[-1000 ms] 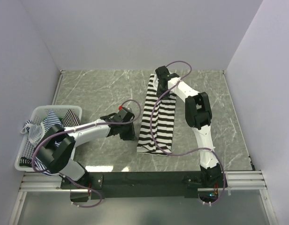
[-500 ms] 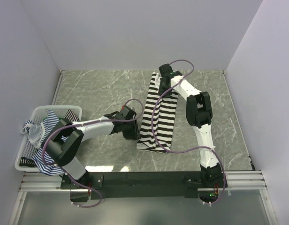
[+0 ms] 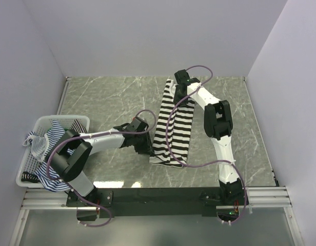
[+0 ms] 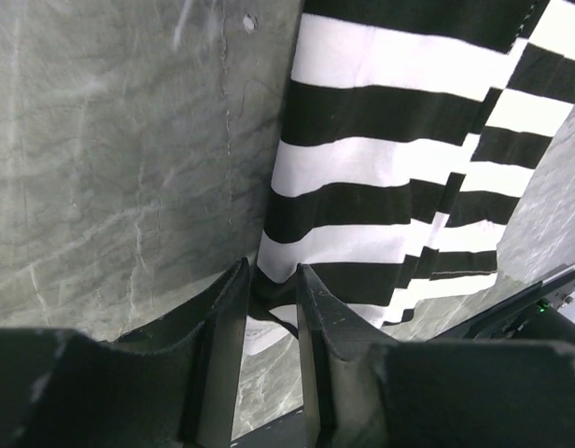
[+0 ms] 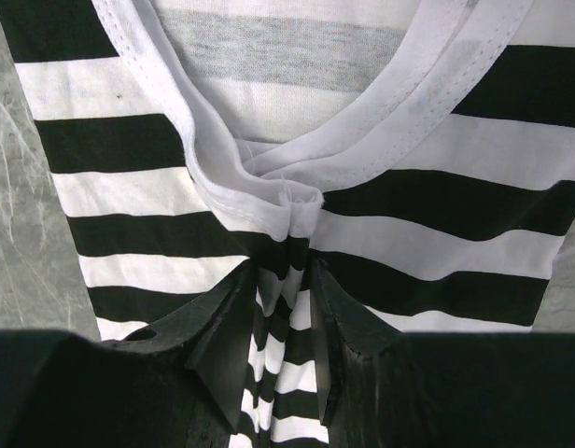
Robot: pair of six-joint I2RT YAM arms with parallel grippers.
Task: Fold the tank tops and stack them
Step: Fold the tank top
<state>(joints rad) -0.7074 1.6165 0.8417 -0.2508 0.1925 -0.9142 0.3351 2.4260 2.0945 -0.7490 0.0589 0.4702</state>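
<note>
The black-and-white striped tank top [image 3: 174, 134] lies as a long narrow strip on the marble table, running from far to near. My left gripper [image 3: 144, 146] is at its near left edge; in the left wrist view [image 4: 272, 280] the jaws are closing on that cloth edge [image 4: 390, 121]. My right gripper [image 3: 179, 83] is at the far end; in the right wrist view [image 5: 286, 275] it pinches bunched striped cloth [image 5: 455, 205] just below the white neckline trim. Blue-and-white striped tops [image 3: 59, 131] lie heaped in the basket.
A white mesh basket [image 3: 63, 118] stands at the left table edge. The right arm's purple cable [image 3: 171, 120] drapes across the tank top. Grey walls close in the table on three sides, and the black base rail [image 3: 158, 196] runs along the near edge.
My left gripper moved right to the tank top's near left edge and is closing on it. My right gripper shifted slightly right at the far end, still holding the cloth.
</note>
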